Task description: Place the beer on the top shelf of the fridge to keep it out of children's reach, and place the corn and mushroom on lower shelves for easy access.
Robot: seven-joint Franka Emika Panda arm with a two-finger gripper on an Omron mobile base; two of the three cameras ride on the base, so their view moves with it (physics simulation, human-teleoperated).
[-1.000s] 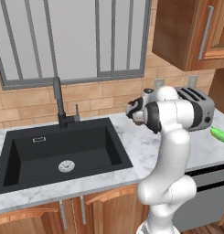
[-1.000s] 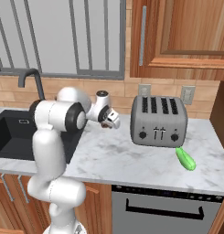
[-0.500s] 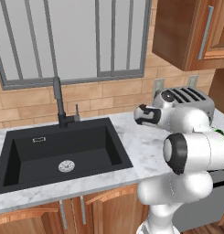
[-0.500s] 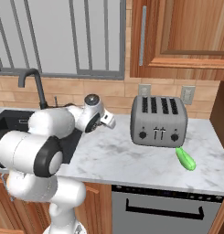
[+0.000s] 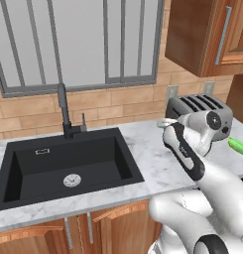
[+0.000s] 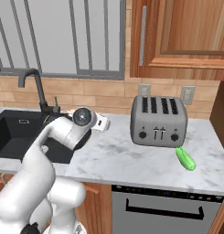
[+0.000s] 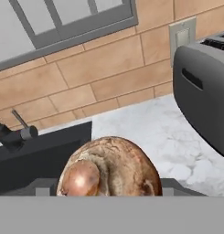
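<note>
My gripper (image 6: 102, 122) was closed around the mushroom (image 7: 109, 167), its jaws spread wide by the brown cap that sat between my fingertips, raised above the marble counter (image 6: 118, 155) between the black sink (image 5: 63, 163) and the grey toaster (image 6: 159, 121). The corn (image 6: 185, 158) lay on the counter just in front of the toaster's right end, well apart from my hand

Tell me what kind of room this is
A kitchen, rendered rather than real. A black sink with a faucet is set in a marble counter, a toaster stands by the brick wall, and wooden cabinets hang above.
</note>
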